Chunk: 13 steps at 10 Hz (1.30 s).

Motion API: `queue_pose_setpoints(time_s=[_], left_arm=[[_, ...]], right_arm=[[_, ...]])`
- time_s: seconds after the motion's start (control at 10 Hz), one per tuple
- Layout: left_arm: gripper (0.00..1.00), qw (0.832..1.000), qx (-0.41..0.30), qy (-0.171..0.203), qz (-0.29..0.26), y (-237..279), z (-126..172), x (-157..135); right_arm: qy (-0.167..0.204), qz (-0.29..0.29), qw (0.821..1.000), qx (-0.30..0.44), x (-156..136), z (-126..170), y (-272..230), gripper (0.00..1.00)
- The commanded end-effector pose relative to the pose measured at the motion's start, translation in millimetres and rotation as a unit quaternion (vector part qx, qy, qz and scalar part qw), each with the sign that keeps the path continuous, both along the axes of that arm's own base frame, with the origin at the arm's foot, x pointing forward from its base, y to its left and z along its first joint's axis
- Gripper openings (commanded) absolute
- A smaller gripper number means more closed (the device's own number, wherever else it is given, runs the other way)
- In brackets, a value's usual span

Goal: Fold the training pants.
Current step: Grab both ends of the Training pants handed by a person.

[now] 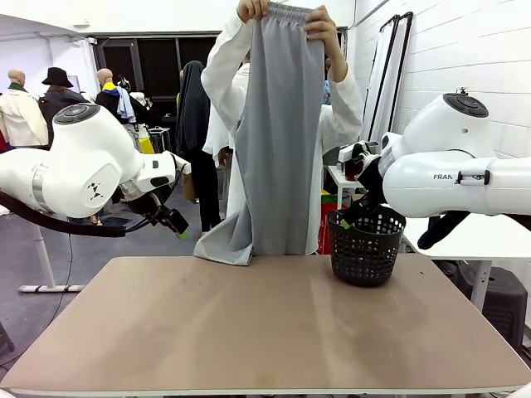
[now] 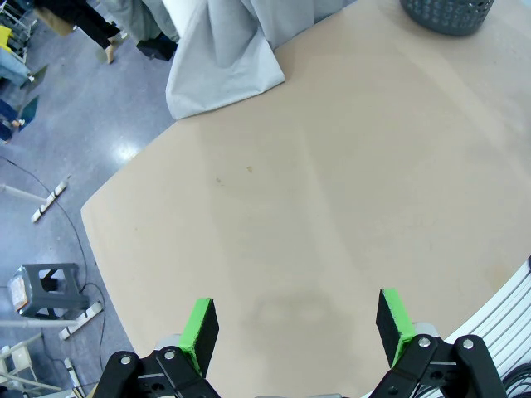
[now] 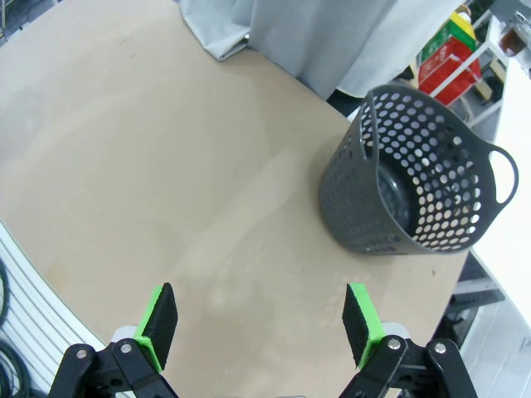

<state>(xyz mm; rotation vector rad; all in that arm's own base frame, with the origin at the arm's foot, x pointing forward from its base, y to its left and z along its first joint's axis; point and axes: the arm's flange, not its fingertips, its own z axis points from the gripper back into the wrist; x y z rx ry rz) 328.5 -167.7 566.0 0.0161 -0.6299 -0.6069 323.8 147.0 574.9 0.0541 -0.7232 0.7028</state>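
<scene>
Nothing folded yet: the training pants (image 1: pixel 278 141) hang full-length from the person's hands (image 1: pixel 251 10), hems at the worktop's (image 1: pixel 249 332) far edge near the black basket (image 1: pixel 365 245), while your left gripper (image 2: pixel 294 327) and right gripper (image 3: pixel 261 319) hover, jaws wide and empty.

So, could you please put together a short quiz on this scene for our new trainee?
1. True or false: the training pants lie flat on the table.
2. The black basket stands on the table at: A) the robot's left side; B) the robot's right side; C) the middle.
3. Fill in: the left claw and the right claw both stand ___.
Key: 1 false, a person holds them up by the waistband; 2 B; 3 open.
</scene>
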Motion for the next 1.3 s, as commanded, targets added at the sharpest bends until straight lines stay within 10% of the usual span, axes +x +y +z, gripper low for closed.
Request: queue_pose_setpoints(time_s=[0.0, 1.2], left_arm=[[1.00, 1.000, -0.006, -0.001, 0.002, -0.2, 0.8, 0.1], [1.00, 1.000, -0.006, -0.001, 0.002, -0.2, 0.8, 0.1]], right_arm=[[0.000, 0.001, 1.000, 0.001, 0.0, -0.1, 0.3, 1.00], [0.000, 0.001, 1.000, 0.001, 0.0, -0.1, 0.3, 1.00]])
